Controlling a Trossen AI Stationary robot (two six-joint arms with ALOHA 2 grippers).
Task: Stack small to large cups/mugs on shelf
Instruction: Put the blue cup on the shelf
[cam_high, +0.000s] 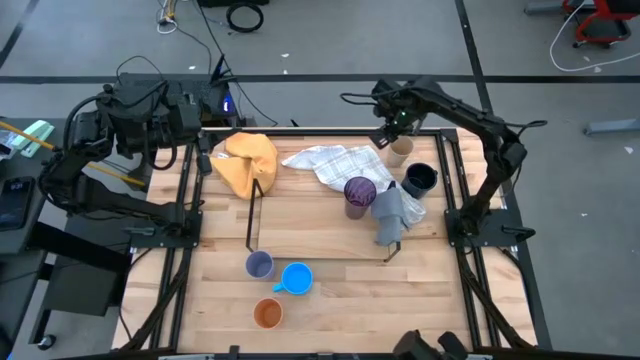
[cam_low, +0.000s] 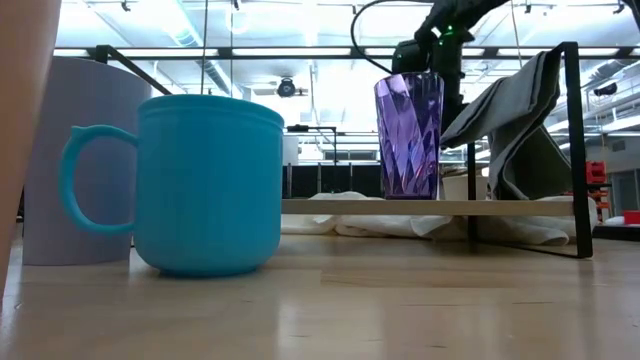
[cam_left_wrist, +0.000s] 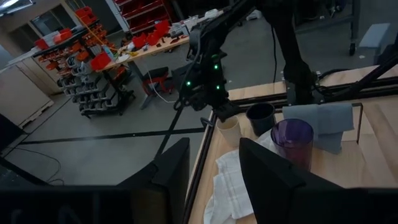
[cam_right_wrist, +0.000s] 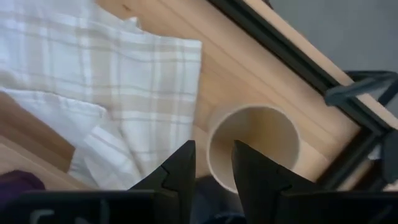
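My right gripper (cam_right_wrist: 213, 165) hangs open, pointing down, over the tan cup (cam_right_wrist: 255, 149) at the table's far right; one finger is above the cup's mouth, the other outside its rim, and I see no touch. The purple cup (cam_high: 360, 192) stands upright on the shelf (cam_high: 250, 215). The navy mug (cam_high: 420, 180) stands on the table beside it. The lavender cup (cam_high: 260, 265), blue mug (cam_high: 297, 279) and orange cup (cam_high: 268, 314) stand near the front. My left gripper (cam_left_wrist: 211, 174) waits open, raised off the table's far left.
A white checked cloth (cam_high: 330, 165) lies next to the tan cup. A yellow cloth (cam_high: 250, 163) sits at the far left. A grey cloth (cam_high: 390, 212) hangs over the shelf's right end. Black frame rails (cam_high: 450, 180) border the table's right side.
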